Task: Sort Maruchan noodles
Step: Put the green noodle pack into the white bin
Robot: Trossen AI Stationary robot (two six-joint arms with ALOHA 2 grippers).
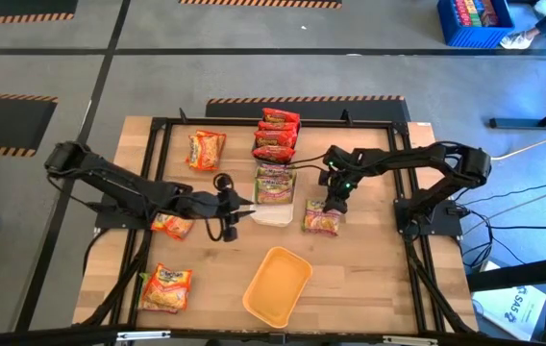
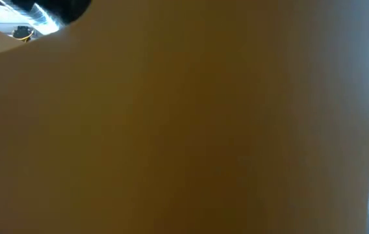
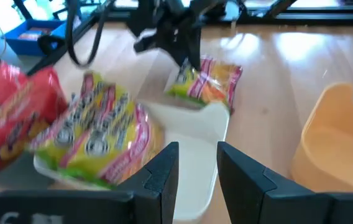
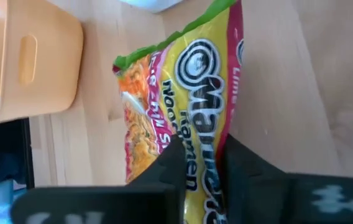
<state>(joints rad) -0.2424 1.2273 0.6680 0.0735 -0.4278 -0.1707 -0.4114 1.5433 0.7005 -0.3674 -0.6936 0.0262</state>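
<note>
Sorting partly done: red packets (image 1: 277, 134) stacked at table's far edge, green-and-red packet (image 1: 274, 184) laid on white tray (image 1: 275, 215). Right gripper (image 1: 332, 206) pinching green-and-red packet (image 4: 186, 118) mid-table. Left gripper (image 3: 197, 167) slightly parted, empty, by tray. Orange packets (image 1: 166, 287) left scattered toward left edge.

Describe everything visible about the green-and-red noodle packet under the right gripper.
The green-and-red noodle packet is a flat, crinkly plastic ramen pack: yellow face, green top edge, pink-red side borders, a round black-and-white logo and a picture of noodles. It lies flat on the bare wooden table, just right of the white tray and apart from the orange-yellow tray. The right gripper comes down on it from above, its dark fingers pinching a fold of the packet's edge.
</note>
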